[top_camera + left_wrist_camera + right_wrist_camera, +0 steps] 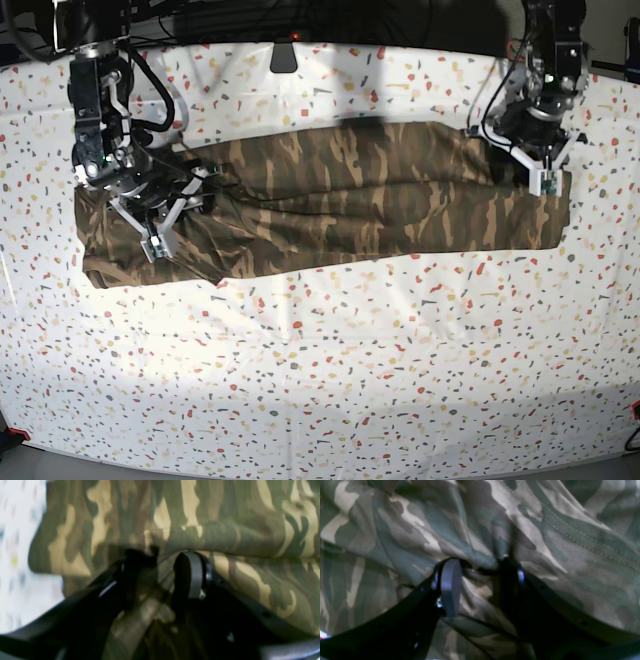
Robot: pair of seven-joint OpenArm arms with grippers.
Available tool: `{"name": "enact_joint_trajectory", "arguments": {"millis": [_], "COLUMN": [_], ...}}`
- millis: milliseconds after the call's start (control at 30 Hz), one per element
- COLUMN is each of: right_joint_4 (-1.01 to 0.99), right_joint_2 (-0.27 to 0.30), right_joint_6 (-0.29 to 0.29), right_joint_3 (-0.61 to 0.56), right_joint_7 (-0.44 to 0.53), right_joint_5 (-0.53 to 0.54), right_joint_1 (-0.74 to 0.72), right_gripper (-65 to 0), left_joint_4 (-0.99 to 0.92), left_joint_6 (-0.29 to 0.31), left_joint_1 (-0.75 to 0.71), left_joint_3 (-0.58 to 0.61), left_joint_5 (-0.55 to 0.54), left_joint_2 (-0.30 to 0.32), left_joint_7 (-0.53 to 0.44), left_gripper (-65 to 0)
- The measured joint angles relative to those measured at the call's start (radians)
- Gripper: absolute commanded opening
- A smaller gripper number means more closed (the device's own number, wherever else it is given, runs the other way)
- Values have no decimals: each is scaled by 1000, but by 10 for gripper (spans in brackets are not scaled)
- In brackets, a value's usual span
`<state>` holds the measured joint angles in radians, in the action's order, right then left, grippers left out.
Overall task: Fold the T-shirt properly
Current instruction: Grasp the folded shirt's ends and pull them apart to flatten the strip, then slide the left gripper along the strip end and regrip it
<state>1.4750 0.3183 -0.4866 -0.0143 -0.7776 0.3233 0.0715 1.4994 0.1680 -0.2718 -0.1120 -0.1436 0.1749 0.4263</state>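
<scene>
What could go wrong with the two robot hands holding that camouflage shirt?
The left fingers pinch only a small bunch of the olive, brown and tan camouflage cloth T-shirt, so it might slip out. The right fingers grip wrinkled cloth, so the next fold could come out crooked.

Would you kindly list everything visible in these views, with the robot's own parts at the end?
T-shirt: one, camouflage olive, brown and tan, lying as a long band across the upper middle of the table.
Cloth: one, white speckled with red, yellow and grey, covering the table under the shirt.
Dark clip-like item: one, at the far edge; too small to identify.
Left tool: one, black, clamped on a fold at the shirt's edge.
Right tool: one, black, gripping bunched fabric.
</scene>
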Motion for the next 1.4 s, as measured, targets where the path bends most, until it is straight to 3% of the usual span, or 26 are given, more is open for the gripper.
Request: {"name": "enact_joint_trajectory", "arguments": {"millis": [267,433,600,833,1067,1233,1400], "right_joint_4": [-6,-6,-6,32,38,42,42], "right_joint_2": [-3,-48,-96,-105,-121,-121,-115], "right_joint_6": [0,0,-3,-12,-24,-112,-151], "right_joint_3": [0,0,-1,0,138,271,321], "right_joint_7": [-46,-60,-61,-120,-120,-90,-125], "right_joint_5": [104,118,125,74,12,72,152], "right_joint_1": [-25,-36,-39,-48,-6,63,84], "right_gripper": [-374,-374,-374,-374,-374,-374,-374], "left_joint_4": [-102,-110,-112,-26,16,17,22], "left_joint_6": [98,130,140,105,98,102,124], "left_joint_1": [127,109,106,80,75,75,75], "left_joint_3": [11,13,9,7,8,9,9], "left_joint_5": [-35,-144,-262,-330,-329,-329,-328], "left_joint_2": [101,229,306,312,310,310,309], "left_joint_7": [58,105,203,302,338,340,342], "left_gripper": [-375,-375,-375,-375,-375,-375,-375]}}
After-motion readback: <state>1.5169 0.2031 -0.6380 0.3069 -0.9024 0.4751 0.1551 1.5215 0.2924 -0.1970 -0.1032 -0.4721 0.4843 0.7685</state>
